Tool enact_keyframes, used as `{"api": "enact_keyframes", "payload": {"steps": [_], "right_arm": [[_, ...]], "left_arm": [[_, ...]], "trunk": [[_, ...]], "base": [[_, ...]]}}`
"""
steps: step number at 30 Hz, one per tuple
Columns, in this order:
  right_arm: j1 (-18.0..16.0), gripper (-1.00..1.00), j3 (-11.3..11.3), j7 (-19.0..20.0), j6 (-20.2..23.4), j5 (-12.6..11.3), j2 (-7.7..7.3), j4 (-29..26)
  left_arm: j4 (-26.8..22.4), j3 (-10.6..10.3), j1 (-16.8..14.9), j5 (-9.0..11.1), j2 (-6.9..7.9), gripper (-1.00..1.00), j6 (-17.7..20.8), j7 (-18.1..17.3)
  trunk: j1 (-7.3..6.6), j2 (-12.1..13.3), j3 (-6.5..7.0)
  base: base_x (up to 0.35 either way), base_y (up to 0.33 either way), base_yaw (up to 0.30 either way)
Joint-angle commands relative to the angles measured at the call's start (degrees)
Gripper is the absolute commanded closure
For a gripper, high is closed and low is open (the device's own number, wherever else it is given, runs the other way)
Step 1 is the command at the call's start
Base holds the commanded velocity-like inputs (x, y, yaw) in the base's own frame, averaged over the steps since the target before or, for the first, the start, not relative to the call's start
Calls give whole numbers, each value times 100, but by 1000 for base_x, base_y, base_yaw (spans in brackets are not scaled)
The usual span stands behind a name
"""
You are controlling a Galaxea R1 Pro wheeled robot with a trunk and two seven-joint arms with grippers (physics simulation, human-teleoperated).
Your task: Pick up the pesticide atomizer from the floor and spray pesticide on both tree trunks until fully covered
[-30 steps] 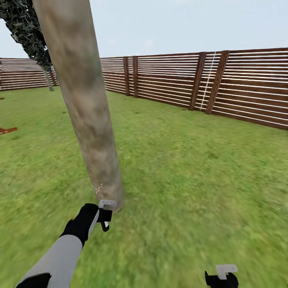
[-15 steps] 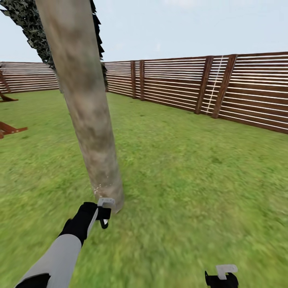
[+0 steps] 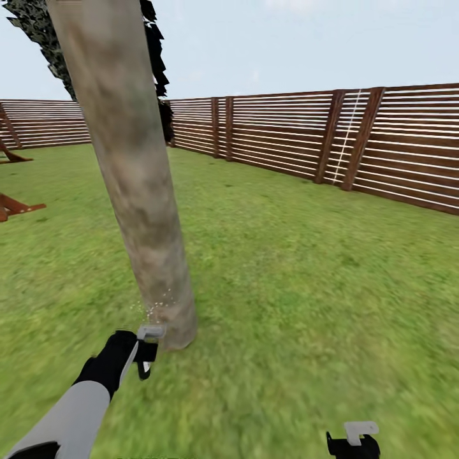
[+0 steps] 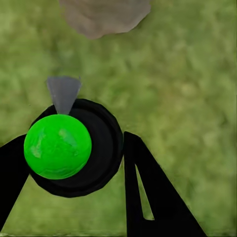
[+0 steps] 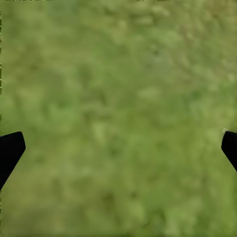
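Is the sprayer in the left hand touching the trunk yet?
Apart. In the left wrist view, grass shows between the sprayer and the trunk.

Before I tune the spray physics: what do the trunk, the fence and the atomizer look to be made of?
Trunk: rough matte bark, mottled grey-beige-brown. Fence: brown wood, horizontal slats on darker posts, flat finish. Atomizer, held in the left gripper: probably plastic, a glossy green cap on a smooth black body; the render leaves it open.
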Motion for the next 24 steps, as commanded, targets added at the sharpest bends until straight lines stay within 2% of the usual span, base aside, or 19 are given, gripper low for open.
{"api": "enact_keyframes", "payload": {"steps": [1, 4, 9, 12, 14, 19, 22, 23, 24], "right_arm": [[-5, -100, -34, -33, -19, 59, -2, 11], [-5, -100, -34, -34, -19, 59, -2, 11], [-5, -100, -34, -34, -19, 48, -2, 11], [-5, -100, -34, -34, -19, 52, -2, 11], [-5, -100, -34, -34, -19, 53, -2, 11], [-5, -100, -34, -34, -19, 63, -2, 12], [-5, -100, -34, -32, -19, 69, -11, 14], [-5, -100, -34, -29, -19, 70, -15, 13], [-5, -100, -33, -27, -19, 70, -18, 12]], "left_arm": [[86, 24, 3, -58, -5, 100, 16, -51], [263, 24, 10, -58, -5, 100, -20, -51], [183, 32, -2, -45, -34, 100, -31, -86], [-290, 24, -58, -60, 84, 100, 47, -137], [-501, -25, -92, -67, 343, 100, 247, -197], [-553, -63, -471, -87, 414, 100, 364, -260], [-505, -87, -506, -95, 420, 100, 368, -315], [-500, -141, -508, -99, 431, 100, 369, -404], [-495, -283, -512, -102, 500, 100, 372, -567]], "trunk": [[-1, -2, -5], [-1, -2, -5], [-1, -2, -5], [-1, -2, -5], [-1, -2, -5], [-1, -2, -5], [-1, -2, -5], [-1, -2, -5], [-1, -2, -5]], "base": [[0, 0, 217], [0, 0, 259], [0, 0, 111], [0, 0, 7], [0, 0, 1], [0, 0, 0], [0, 0, 0], [0, 0, 0], [0, 0, 0]]}}
